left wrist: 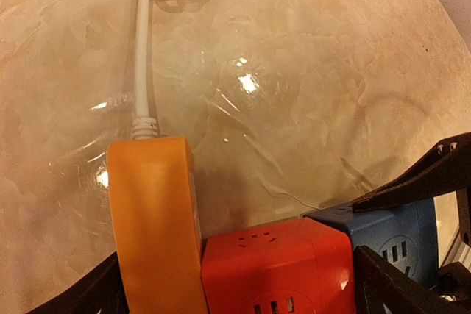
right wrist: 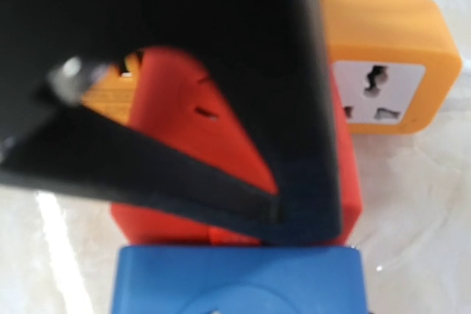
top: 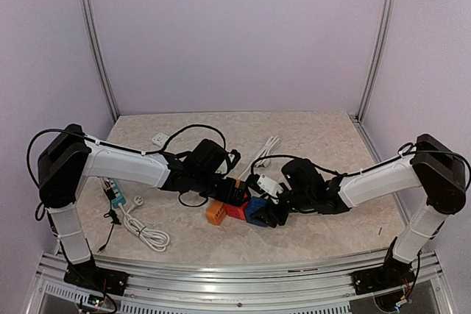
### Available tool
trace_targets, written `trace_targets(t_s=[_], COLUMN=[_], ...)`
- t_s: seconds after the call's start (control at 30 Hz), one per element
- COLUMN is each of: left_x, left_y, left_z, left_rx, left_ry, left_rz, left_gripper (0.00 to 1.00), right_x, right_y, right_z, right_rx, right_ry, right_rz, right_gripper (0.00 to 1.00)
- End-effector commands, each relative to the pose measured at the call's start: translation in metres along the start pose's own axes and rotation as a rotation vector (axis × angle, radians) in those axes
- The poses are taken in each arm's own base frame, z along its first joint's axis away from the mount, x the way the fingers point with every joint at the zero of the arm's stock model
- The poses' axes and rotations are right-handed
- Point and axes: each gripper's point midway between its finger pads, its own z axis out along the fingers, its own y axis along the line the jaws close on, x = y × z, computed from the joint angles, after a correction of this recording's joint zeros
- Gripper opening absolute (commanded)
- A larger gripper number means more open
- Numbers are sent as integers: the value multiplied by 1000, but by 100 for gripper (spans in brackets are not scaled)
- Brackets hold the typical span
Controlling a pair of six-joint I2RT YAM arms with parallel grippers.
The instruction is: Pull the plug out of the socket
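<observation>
Three cube sockets sit joined in a row: orange, red, blue. I take the blue cube as the plug; it still butts against the red socket. My left gripper is open wide, one finger outside the orange cube and the other at the red-blue joint. My right gripper is shut on the blue plug, with a finger lying over its top. In the right wrist view the left gripper's black finger hides much of the red socket.
The orange cube's white cord runs to a coil farther back. A teal power strip lies by the left arm. A white adapter and white cables lie farther back.
</observation>
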Motion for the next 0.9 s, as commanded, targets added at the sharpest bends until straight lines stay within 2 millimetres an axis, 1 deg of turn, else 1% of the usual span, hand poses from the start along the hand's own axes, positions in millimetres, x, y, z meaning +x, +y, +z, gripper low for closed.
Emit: trace_targets(t_s=[0.0, 0.07, 0.2, 0.3, 0.37, 0.43, 0.53, 0.63, 0.73, 0.87], left_x=[105, 104, 104, 106, 107, 107, 109, 110, 111, 111], left_y=[109, 109, 112, 114, 115, 115, 116, 116, 116, 116], left_z=[3, 4, 4, 3, 3, 4, 4, 5, 5, 7], left_rx=[-381, -382, -394, -403, -407, -407, -410, -410, -407, -404], left_ry=[349, 348, 351, 357, 358, 360, 362, 365, 365, 367], left_rz=[47, 51, 59, 66, 67, 67, 65, 63, 61, 60], left_gripper=[99, 99, 99, 99, 99, 99, 99, 99, 99, 99], right_x=[2, 4, -5, -5, -5, -7, -15, -19, -25, -19], right_y=[32, 37, 38, 42, 41, 34, 20, 10, 7, 12], right_z=[8, 10, 3, 1, 0, -1, -8, -16, -22, -21], right_rx=[-207, -244, -261, -295, -295, -249, -150, -75, -43, -71], right_ry=[69, 89, 75, 121, 139, 143, 96, 56, -11, -9], right_rz=[-40, -30, -7, 11, 20, 23, 14, -4, -15, -16], right_gripper=[2, 2, 2, 2, 2, 2, 2, 2, 2, 2])
